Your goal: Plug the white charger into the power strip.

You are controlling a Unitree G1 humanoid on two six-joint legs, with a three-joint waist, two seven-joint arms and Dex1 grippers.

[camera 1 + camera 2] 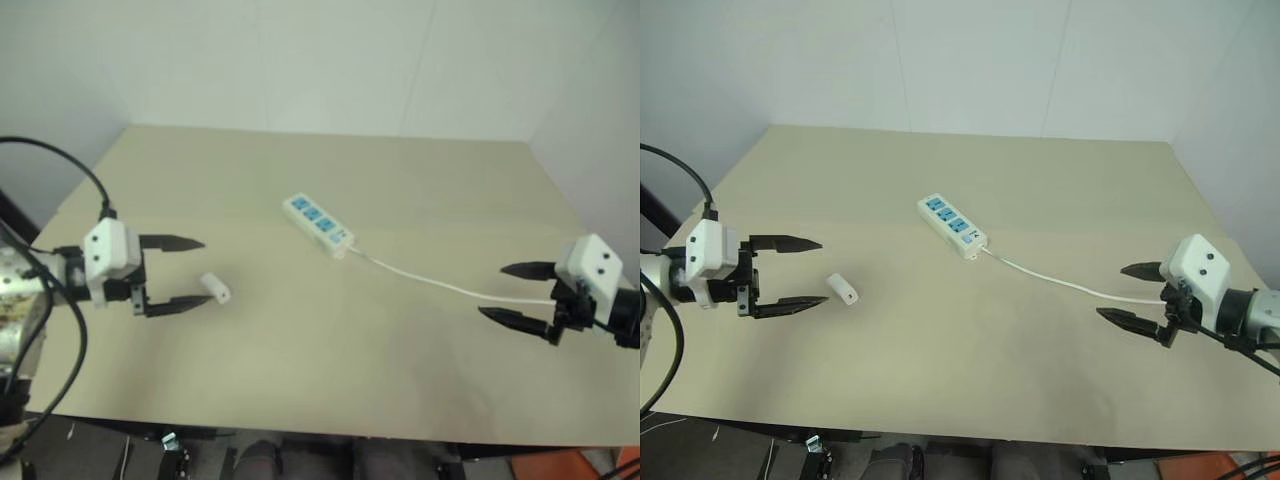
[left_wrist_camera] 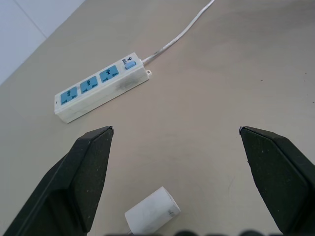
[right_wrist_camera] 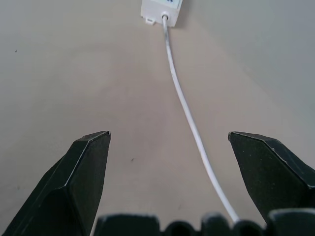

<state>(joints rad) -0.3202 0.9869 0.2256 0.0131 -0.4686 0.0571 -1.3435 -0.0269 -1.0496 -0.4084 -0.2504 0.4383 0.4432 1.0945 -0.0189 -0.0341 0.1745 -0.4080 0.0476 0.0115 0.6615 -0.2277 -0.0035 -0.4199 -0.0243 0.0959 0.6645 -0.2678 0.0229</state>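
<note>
both claws gape empty: left gripper [image 1: 188, 272] lines up on the white charger [image 1: 215, 287], right gripper [image 1: 520, 294] straddles the power strip [image 1: 319, 224] cord [image 1: 440, 283], ready to steady it

A bare test room or lab: a plain beige table [image 1: 1060, 200] against blank white walls [image 1: 970, 60].

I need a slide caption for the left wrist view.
Open left claw above white charger, power strip beyond.

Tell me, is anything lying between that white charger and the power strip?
No. Between the white charger and the power strip there is only bare table, as both eye views and the left wrist view show.
</note>
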